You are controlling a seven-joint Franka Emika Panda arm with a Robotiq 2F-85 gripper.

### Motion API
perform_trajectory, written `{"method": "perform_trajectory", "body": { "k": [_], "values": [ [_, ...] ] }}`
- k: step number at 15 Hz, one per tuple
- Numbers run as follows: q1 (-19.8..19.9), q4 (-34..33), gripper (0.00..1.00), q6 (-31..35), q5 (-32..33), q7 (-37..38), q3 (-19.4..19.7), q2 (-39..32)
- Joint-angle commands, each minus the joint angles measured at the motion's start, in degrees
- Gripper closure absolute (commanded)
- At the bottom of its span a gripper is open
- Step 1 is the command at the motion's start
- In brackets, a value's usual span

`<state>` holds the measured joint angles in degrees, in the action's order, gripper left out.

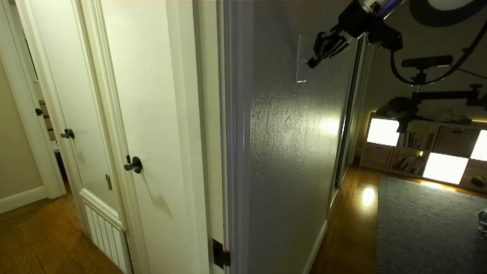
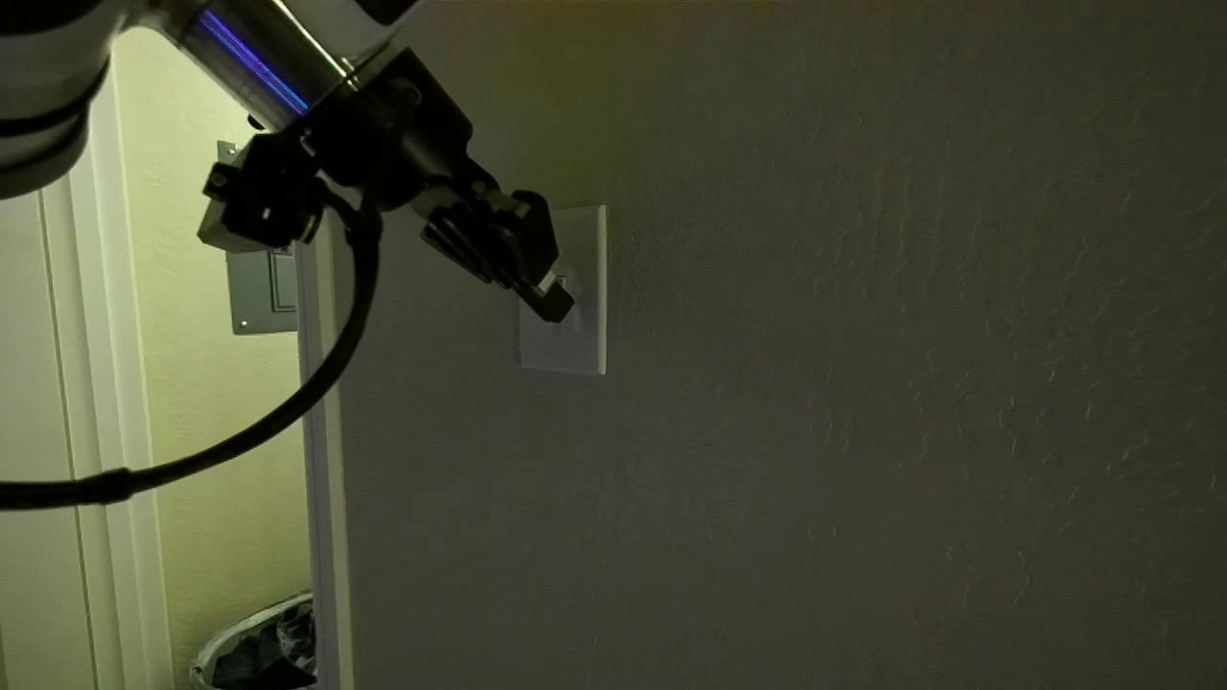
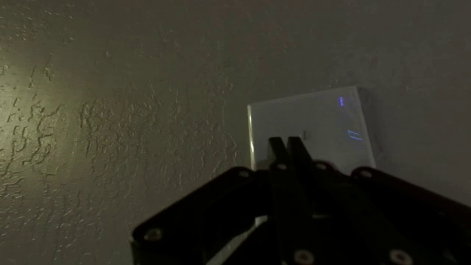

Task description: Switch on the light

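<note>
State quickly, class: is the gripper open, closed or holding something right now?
Gripper: closed, holding nothing visible, in front of the switch plate.

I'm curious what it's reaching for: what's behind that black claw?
In an exterior view, a pale wall plate shows behind the gripper, its right and bottom edges visible. Its upper left corner is covered and can't be seen.

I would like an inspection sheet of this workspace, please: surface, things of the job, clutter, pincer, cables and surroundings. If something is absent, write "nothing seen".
Surface: textured wall, dimly lit.
Job's things: light-switch plate upright on the wall, partly hidden behind the pincer; switch position cannot be told.
Clutter: white-rimmed bin beyond the wall's edge.
Pincer: jaws together or nearly so, nothing seen between them; contact with the plate unclear.
Cables: black cable hanging in a loop.
Surroundings: white door, grey rug, another wall plate.
</note>
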<state>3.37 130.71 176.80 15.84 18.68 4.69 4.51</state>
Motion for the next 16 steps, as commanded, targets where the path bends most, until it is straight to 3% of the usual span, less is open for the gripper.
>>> {"method": "perform_trajectory", "body": {
  "k": [1,4,16],
  "values": [
    [2.7,2.0,0.93,1.4,5.3,4.3,-0.6,3.7],
    [3.6,2.1,0.94,0.7,7.0,5.6,-1.1,5.1],
    [-4.0,5.1,0.93,-1.6,-6.3,0.6,0.4,2.4]
  ]
}}
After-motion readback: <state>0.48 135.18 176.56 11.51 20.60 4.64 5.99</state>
